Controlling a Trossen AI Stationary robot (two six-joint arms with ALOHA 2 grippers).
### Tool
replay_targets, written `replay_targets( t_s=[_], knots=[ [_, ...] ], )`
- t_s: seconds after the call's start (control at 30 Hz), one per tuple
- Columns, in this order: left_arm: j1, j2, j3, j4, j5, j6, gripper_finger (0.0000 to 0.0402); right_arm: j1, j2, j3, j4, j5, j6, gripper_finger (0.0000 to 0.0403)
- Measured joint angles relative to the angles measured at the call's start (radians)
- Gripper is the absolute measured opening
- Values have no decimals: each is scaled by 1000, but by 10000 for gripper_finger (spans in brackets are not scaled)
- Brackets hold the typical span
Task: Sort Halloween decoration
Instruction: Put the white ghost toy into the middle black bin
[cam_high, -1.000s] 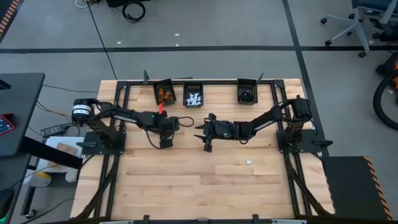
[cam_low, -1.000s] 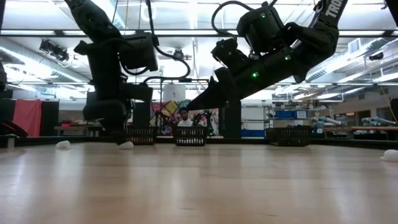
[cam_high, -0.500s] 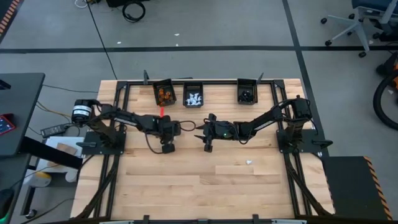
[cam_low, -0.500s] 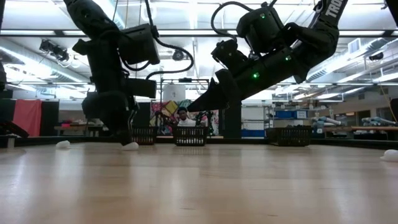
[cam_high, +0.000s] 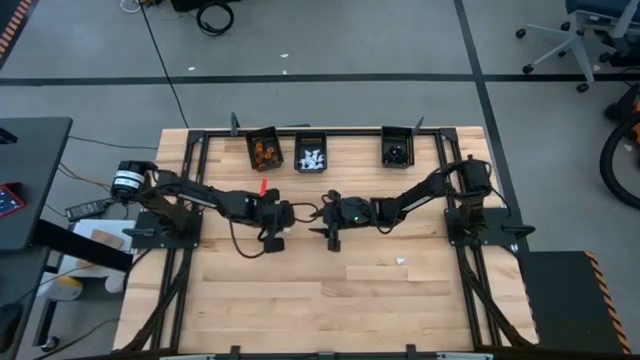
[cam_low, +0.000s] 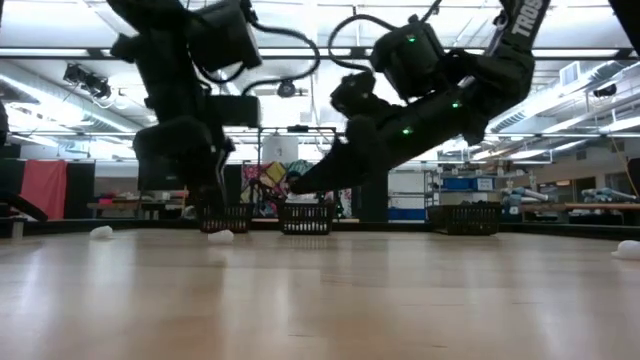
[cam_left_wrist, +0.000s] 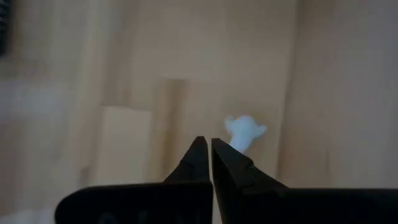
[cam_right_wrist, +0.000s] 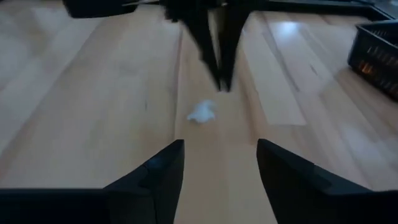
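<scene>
A tiny white trinket (cam_left_wrist: 244, 129) of the Halloween decoration lies on the wooden table near its middle, also seen in the right wrist view (cam_right_wrist: 202, 112) and the low view (cam_low: 220, 236). My left gripper (cam_left_wrist: 206, 142) is shut, points steeply down and hangs just beside and above that trinket, with a small gap. My right gripper (cam_right_wrist: 221, 165) is open and slants down toward the same trinket from the table's right. The trinket lies ahead of its two fingers. Another white trinket (cam_high: 400, 261) lies farther toward the near right.
Three small black bins stand along the far edge, one with orange pieces (cam_high: 263, 151), one with white pieces (cam_high: 311, 156) and one with black pieces (cam_high: 397, 149). More white bits lie at the low view's left (cam_low: 100, 232) and right (cam_low: 628, 250). Black frame rails (cam_high: 320, 131) border the table.
My left gripper, still shut, has gone toward the table's near edge and somewhat to the right, rising a little. The white trinket below it has slid a short way to the right along the table. My right gripper has tipped a little further down.
</scene>
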Motion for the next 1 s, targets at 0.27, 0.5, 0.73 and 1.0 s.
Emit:
replay_targets(
  t_s=[0.27, 0.5, 0.73, 1.0],
  knots=[
    [-29, -141, -10, -83, -162, 12, 0, 11, 112, 139, 5, -5, -37, 228],
    [-34, -301, -125, 5, -192, 49, 0, -10, 254, 245, 58, -66, -47, 231],
    [-33, -397, -249, 120, -236, 82, 0, -27, 399, 358, 131, -76, -97, 231],
    [-28, -457, -304, 172, -276, 93, 0, -73, 496, 439, 174, -156, -7, 223]
  ],
)
